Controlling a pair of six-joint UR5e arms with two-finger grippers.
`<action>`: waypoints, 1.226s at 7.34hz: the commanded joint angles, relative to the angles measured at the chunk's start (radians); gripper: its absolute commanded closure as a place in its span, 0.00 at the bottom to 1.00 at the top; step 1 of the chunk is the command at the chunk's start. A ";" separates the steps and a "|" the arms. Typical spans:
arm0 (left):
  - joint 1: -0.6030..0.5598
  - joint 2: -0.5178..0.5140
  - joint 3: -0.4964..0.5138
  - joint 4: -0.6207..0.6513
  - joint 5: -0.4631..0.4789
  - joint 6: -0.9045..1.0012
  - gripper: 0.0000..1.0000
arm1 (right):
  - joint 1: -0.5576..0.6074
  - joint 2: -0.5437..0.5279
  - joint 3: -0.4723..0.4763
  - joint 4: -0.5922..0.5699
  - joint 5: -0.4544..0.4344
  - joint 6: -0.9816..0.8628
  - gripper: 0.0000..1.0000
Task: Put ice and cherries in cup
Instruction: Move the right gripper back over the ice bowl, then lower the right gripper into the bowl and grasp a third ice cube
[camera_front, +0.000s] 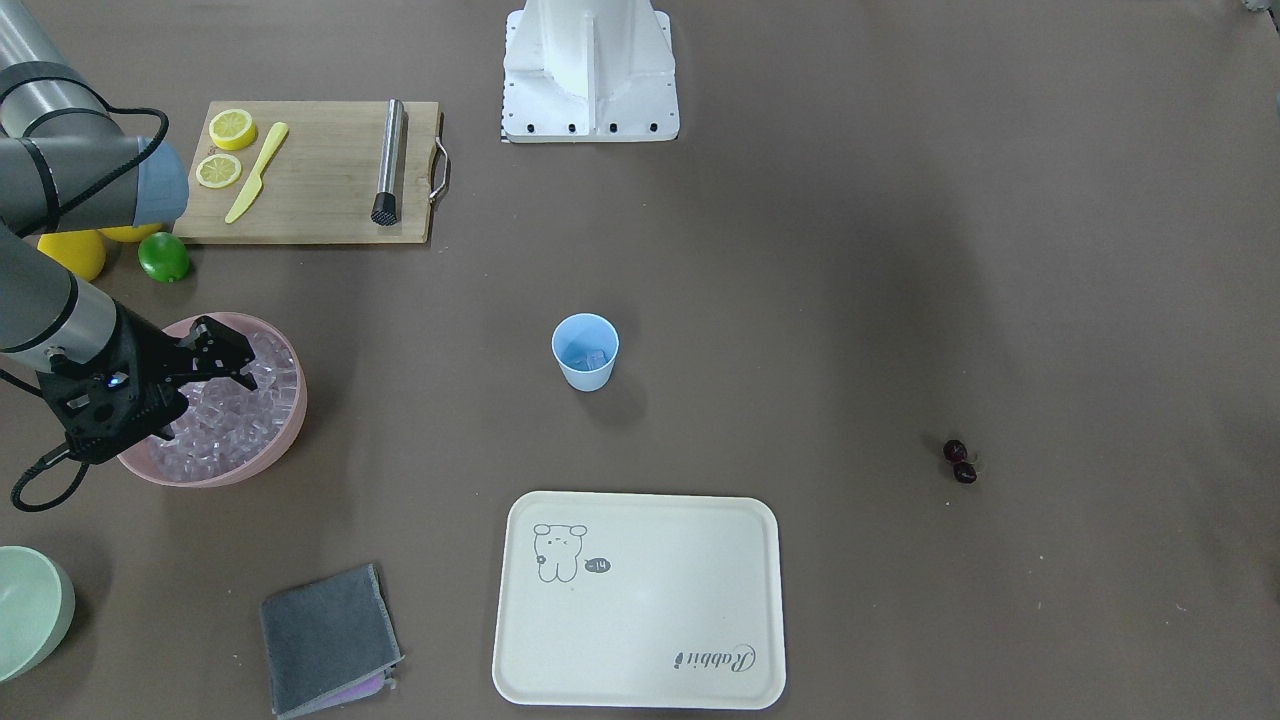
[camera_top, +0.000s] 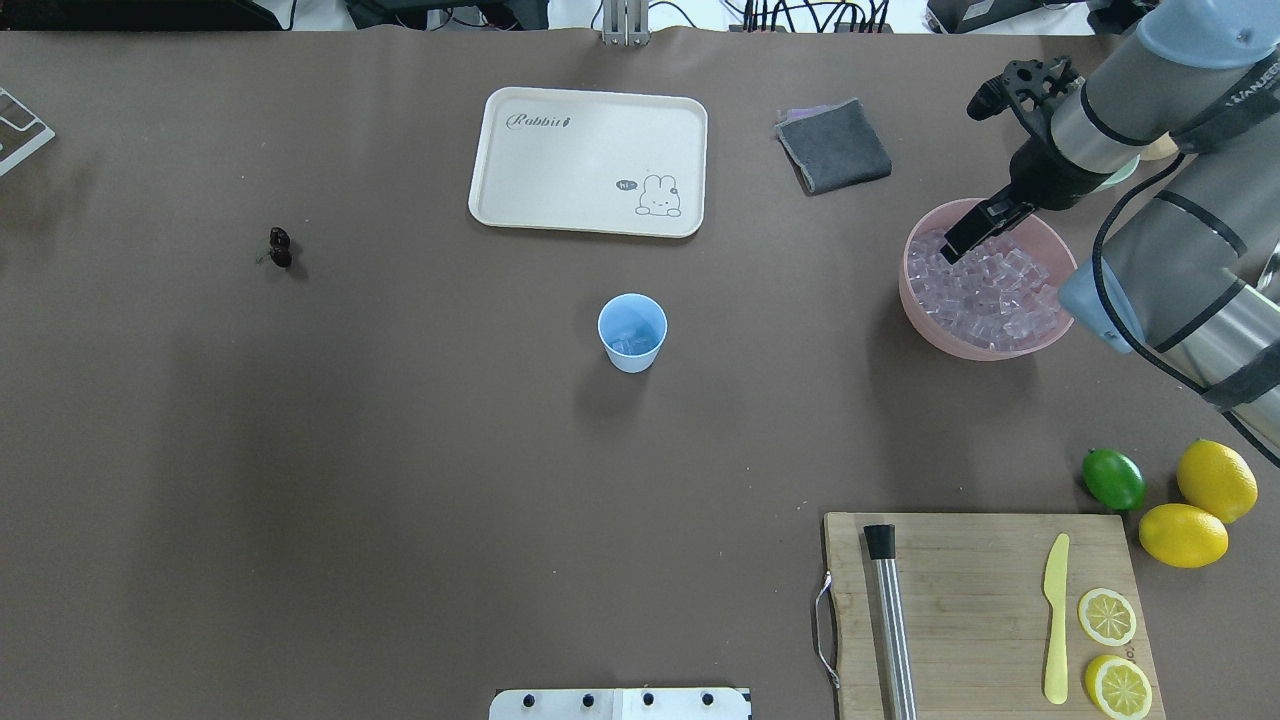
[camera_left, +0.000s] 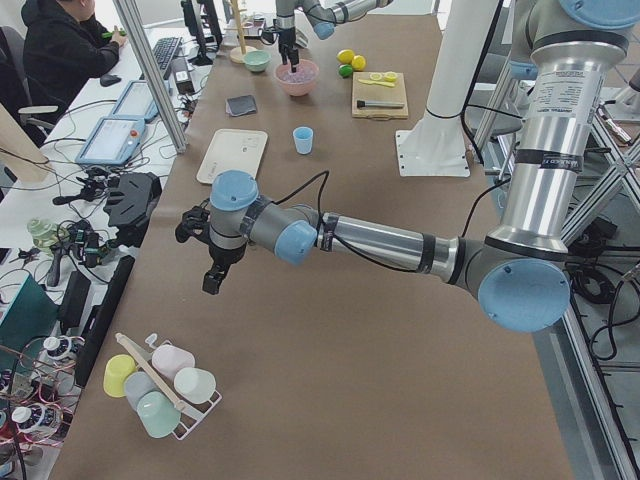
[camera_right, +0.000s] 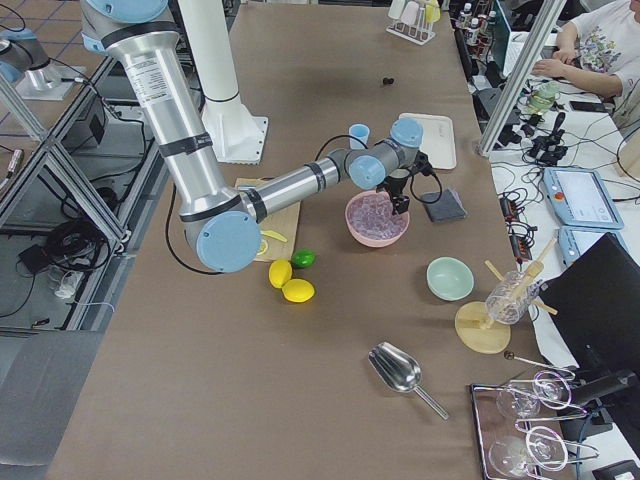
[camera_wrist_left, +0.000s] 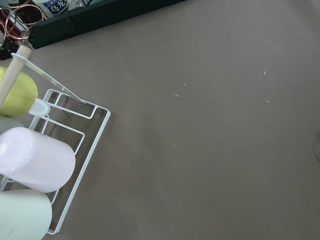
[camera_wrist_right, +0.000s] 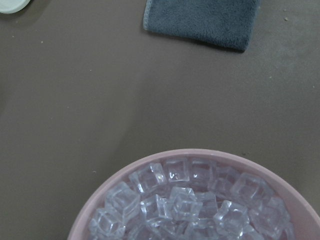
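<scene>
Brown table (camera_top: 400, 480) bears the cup (camera_top: 631, 361) beside cluttered desks (camera_left: 40, 190).

a light-blue cup (camera_top: 632, 333) is seen upright near the middle of the brown surface (camera_top: 400, 450), with a little ice (camera_top: 633, 343) inside it. the cherries (camera_top: 280, 247) are laid well apart from it, toward the view's left. a pink bowl (camera_top: 918, 300) heaped with ice cubes (camera_top: 1000, 290) is placed at the view's right. the right arm (camera_top: 1100, 120) is reached over it, with its dark jaws lowered at the cubes; they are spread wide open. a cream tray (camera_top: 580, 170) and a grey cloth (camera_top: 833, 145) are set beyond the cup. a lime (camera_top: 1113, 478), two lemons (camera_top: 1216, 480) and a wooden board (camera_top: 970, 600) bearing a metal rod (camera_top: 890, 620), a yellow knife (camera_top: 1055, 618) and two lemon slices (camera_top: 1106, 616) are found nearer.
</scene>
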 joint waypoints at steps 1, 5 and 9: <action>0.000 -0.004 0.002 0.000 0.000 0.000 0.02 | -0.020 -0.006 -0.016 0.020 0.000 0.078 0.02; 0.002 -0.004 0.005 0.002 0.000 0.000 0.02 | -0.046 -0.036 -0.013 0.022 -0.008 0.080 0.06; 0.002 -0.004 0.005 0.002 0.000 0.000 0.02 | -0.059 -0.063 0.010 0.020 -0.009 0.086 0.05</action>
